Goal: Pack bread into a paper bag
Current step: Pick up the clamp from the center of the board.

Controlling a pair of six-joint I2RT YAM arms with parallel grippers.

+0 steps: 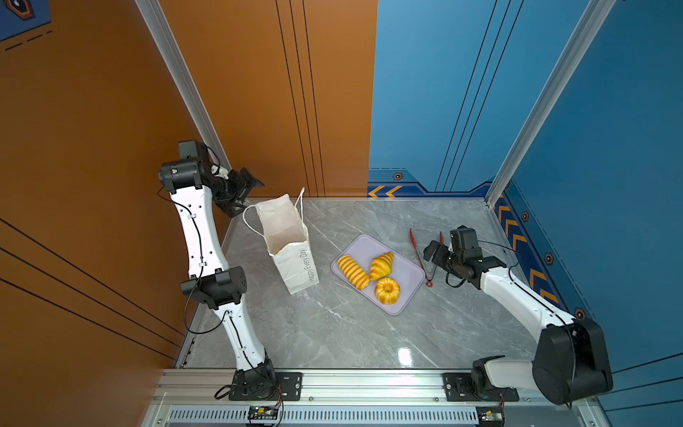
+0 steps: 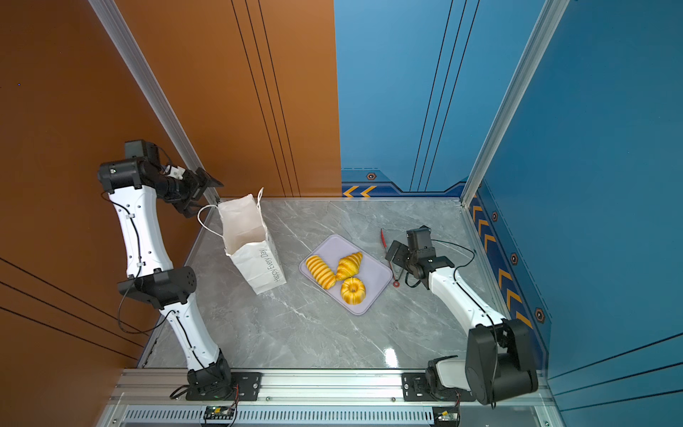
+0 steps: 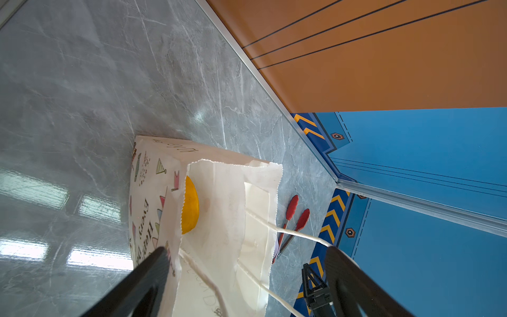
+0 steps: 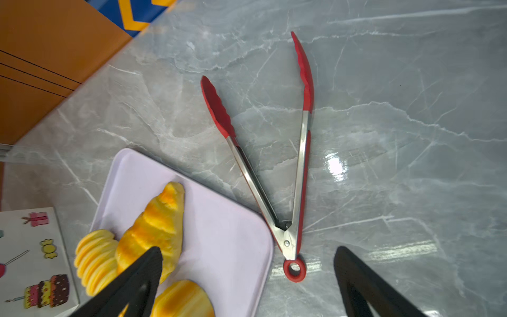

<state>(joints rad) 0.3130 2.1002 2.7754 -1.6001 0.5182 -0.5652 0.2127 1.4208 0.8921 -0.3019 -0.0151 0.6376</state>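
- My left gripper (image 1: 247, 196) hangs wide open and empty by the paper bag's (image 1: 295, 262) rim.
- The bag stands upright, with one yellow bun (image 3: 190, 204) inside.
- The loaf (image 1: 353, 271), croissant (image 1: 382, 265) and ring cake (image 1: 387, 291) sit on the tray (image 1: 369, 244).
- Tongs (image 1: 419, 255) lie beside the tray, and my right gripper (image 4: 248, 249) hovers over them, wide open.

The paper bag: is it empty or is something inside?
Not empty. The paper bag stands open-mouthed, and the left wrist view shows a golden-yellow pastry inside it.
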